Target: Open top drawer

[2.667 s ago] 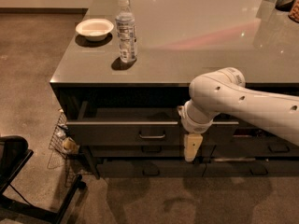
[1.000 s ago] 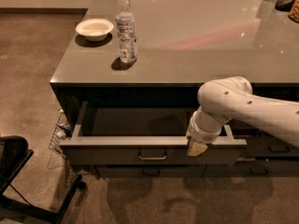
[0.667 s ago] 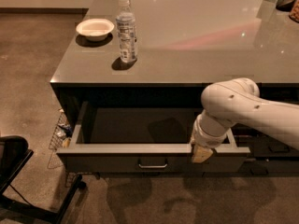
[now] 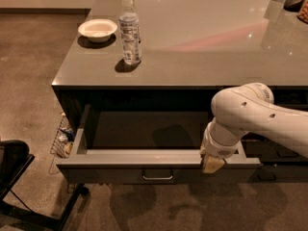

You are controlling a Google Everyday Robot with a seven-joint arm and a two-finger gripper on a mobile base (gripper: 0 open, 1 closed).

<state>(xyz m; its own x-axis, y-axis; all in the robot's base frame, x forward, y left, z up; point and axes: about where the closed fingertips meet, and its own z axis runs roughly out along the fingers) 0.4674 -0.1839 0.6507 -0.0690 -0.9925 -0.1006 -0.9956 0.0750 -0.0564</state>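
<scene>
The top drawer (image 4: 130,159) is a wide dark grey drawer under the counter. It stands pulled far out, showing a smooth grey inside. Its small metal bar handle (image 4: 157,177) sits at the middle of the front panel. My gripper (image 4: 212,164) hangs from the white arm at the right part of the drawer's front edge, its tan tip against the top rim. The arm hides the drawer's right inner corner.
A grey counter (image 4: 207,37) carries a white bowl (image 4: 97,30) and a clear water bottle (image 4: 130,31) near its left front. A wire rack (image 4: 61,138) sits on the floor left of the drawer. A black chair base (image 4: 19,177) stands at the lower left.
The drawer has slid out from slightly open to far open. My gripper moved toward the camera with its front edge.
</scene>
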